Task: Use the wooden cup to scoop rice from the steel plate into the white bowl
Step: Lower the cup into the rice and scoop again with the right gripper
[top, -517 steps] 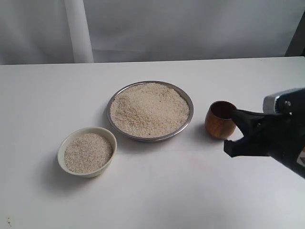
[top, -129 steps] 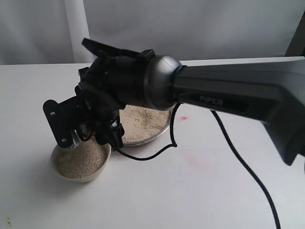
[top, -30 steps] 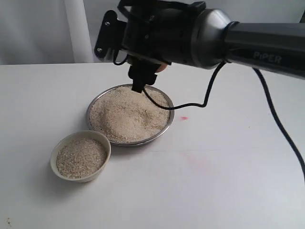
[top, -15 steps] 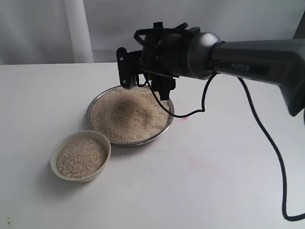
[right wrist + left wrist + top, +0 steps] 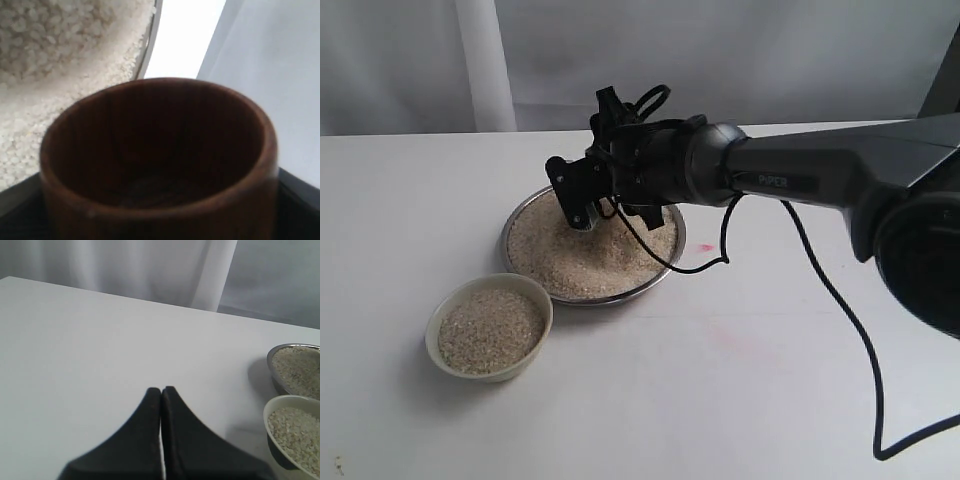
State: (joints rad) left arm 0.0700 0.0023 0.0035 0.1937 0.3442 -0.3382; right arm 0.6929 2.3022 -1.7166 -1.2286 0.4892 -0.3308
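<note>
The right gripper pinches the wooden cup, seemingly empty, low over the rice in the steel plate; the left gripper has its jaws pressed together.

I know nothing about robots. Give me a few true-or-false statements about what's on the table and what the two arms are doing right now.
1. The right tool grips the wooden cup. True.
2. The cup is filled to the brim. False: its inside looks empty.
3. The white bowl is empty. False: it holds rice.
4. The left tool is shut and holds nothing. True.
5. The cup is over the steel plate. True.
</note>
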